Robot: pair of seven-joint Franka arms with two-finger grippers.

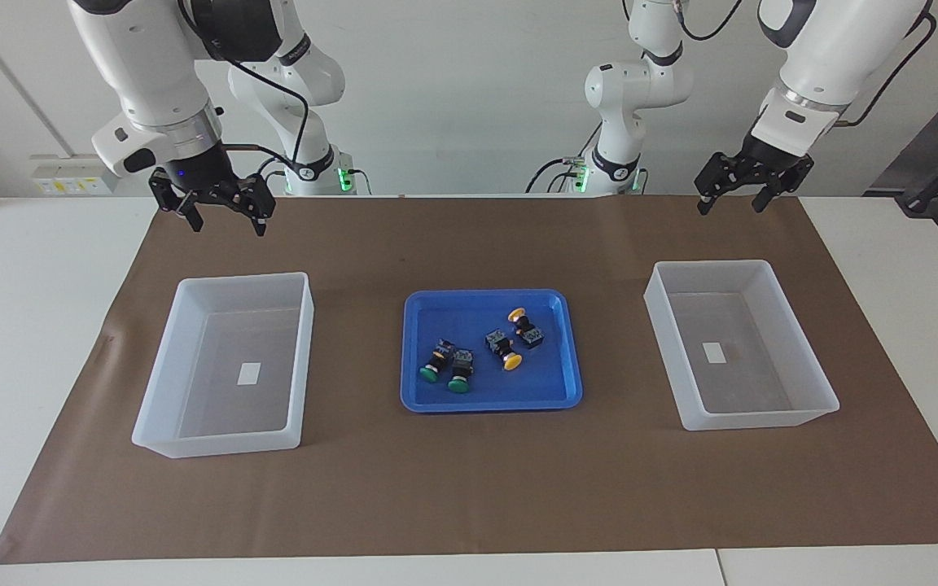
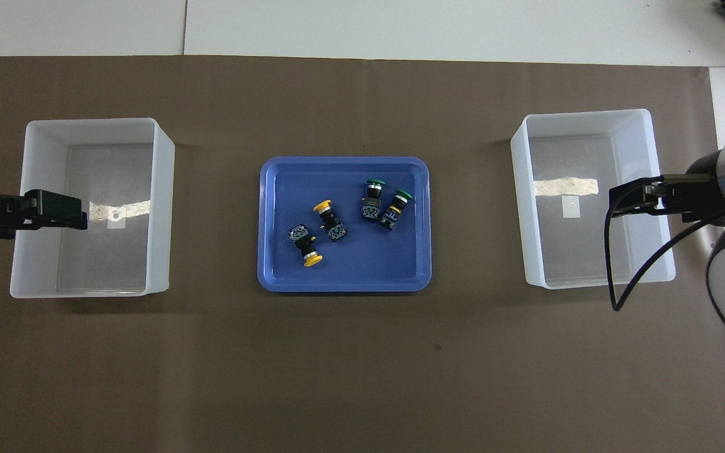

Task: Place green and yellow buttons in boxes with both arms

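Observation:
Two green buttons [image 1: 461, 366] [image 2: 372, 201] and two yellow buttons [image 1: 501, 346] [image 2: 334, 226] lie on their sides in a shallow blue tray [image 1: 489, 404] [image 2: 343, 286] at the table's middle. One translucent white box [image 1: 754, 419] [image 2: 161, 207] stands toward the left arm's end, the other box [image 1: 216, 439] [image 2: 520, 207] toward the right arm's end. Both hold only a white label. My left gripper [image 1: 729, 208] [image 2: 76, 217] is open and empty, raised near its box. My right gripper [image 1: 227, 226] [image 2: 617, 201] is open and empty, raised near the other box.
A brown mat [image 1: 469, 488] [image 2: 362, 365] covers the white table under the tray and boxes. The tray sits between the two boxes with bare mat on each side of it. A black cable [image 2: 614, 277] hangs from the right arm.

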